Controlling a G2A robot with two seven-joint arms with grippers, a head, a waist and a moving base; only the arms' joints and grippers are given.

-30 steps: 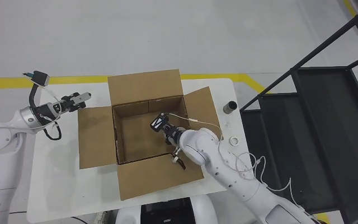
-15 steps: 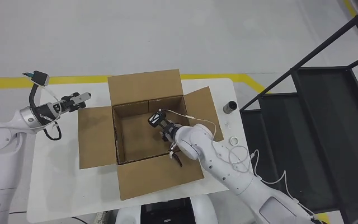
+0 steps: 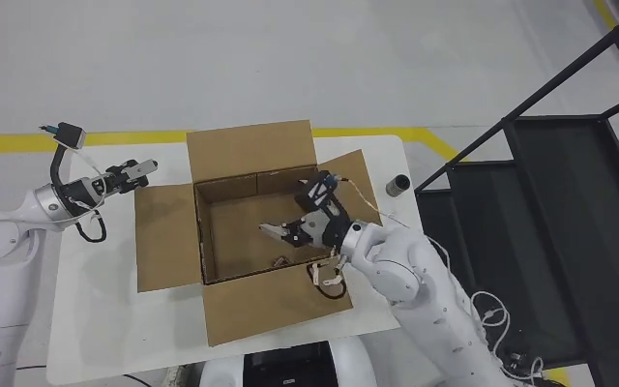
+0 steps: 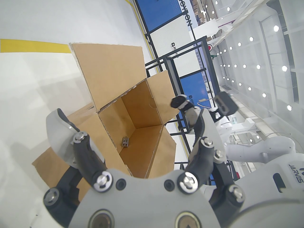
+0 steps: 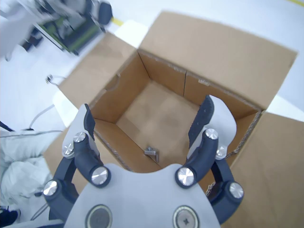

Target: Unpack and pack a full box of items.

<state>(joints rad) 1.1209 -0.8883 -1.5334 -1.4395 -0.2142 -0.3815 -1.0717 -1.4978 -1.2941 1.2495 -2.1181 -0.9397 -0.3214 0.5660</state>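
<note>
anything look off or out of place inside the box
Nothing looks damaged or spilled. One oddity: the open cardboard box holds just one small metal piece, lying on the floor close to one wall, which hardly looks like a full box.

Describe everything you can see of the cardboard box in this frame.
The cardboard box is plain brown corrugated board. It stands upright on the white table with all four flaps folded outward. Inside, one small metal piece lies on its floor near a wall. The rest of the floor that shows is bare. The right gripper hangs open over the opening, apparently touching nothing.
</note>
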